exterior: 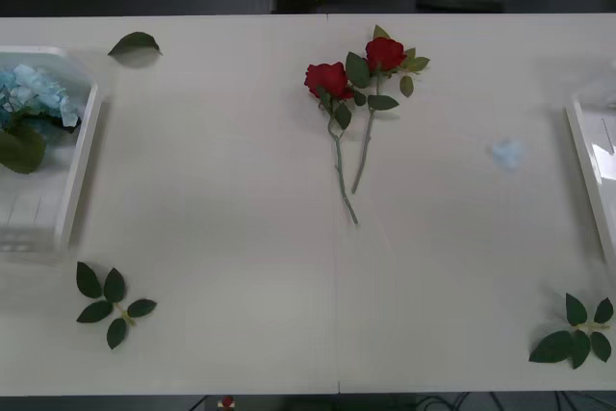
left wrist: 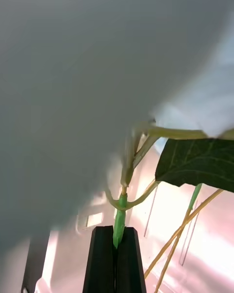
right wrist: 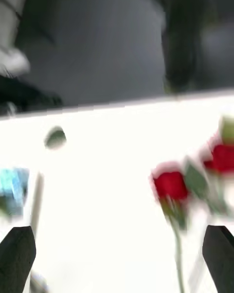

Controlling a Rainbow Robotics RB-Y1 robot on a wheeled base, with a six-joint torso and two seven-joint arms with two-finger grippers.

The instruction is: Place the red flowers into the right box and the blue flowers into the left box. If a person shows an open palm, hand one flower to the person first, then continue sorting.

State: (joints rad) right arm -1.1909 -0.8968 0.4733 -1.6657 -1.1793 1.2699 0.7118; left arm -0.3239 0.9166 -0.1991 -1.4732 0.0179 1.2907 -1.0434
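Two red flowers (exterior: 329,79) (exterior: 385,52) lie side by side at the table's middle back, stems towards me. My right gripper (right wrist: 119,237) is open above the table short of them, and one rose (right wrist: 170,184) lies between its black fingers (right wrist: 19,254), farther off. The blue flowers (exterior: 34,93) lie in the left box (exterior: 77,166) at the table's left edge. My left gripper (left wrist: 116,232) is shut on a green stem (left wrist: 120,215) with a large leaf (left wrist: 200,161) and a pale head close overhead. The right box (exterior: 589,166) shows its rim at the right edge.
Loose leaf sprigs lie at the front left (exterior: 113,303) and front right (exterior: 577,332). A single leaf (exterior: 134,43) lies at the back left. A pale blue petal (exterior: 505,153) lies right of the roses. Dark floor lies past the table's far edge.
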